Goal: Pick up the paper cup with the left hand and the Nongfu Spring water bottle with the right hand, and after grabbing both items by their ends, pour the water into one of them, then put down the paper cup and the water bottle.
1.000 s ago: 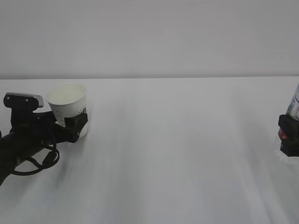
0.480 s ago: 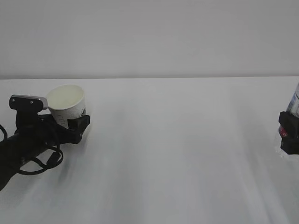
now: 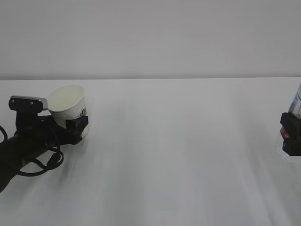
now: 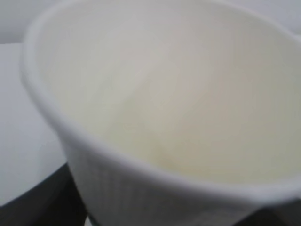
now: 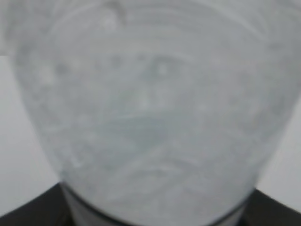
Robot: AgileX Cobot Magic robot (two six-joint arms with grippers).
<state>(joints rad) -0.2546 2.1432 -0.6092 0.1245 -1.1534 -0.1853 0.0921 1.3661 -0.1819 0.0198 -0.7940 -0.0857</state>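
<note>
- The paper cup (image 3: 68, 107) sits at the far left of the white surface (image 3: 178, 155), tilted, its open mouth facing up and left; no water shows inside it.
- The left gripper (image 3: 75, 126) lies low along the surface with its jaws around the cup's lower end, apparently clasping it.
- The Nongfu Spring water bottle (image 3: 296, 106) is at the far right edge, mostly cut off.
- The right gripper (image 3: 290, 136) is around the bottle's lower part, holding it.
- My judgement: both grasps are about made; lifting, pouring and setting down remain.
</note>
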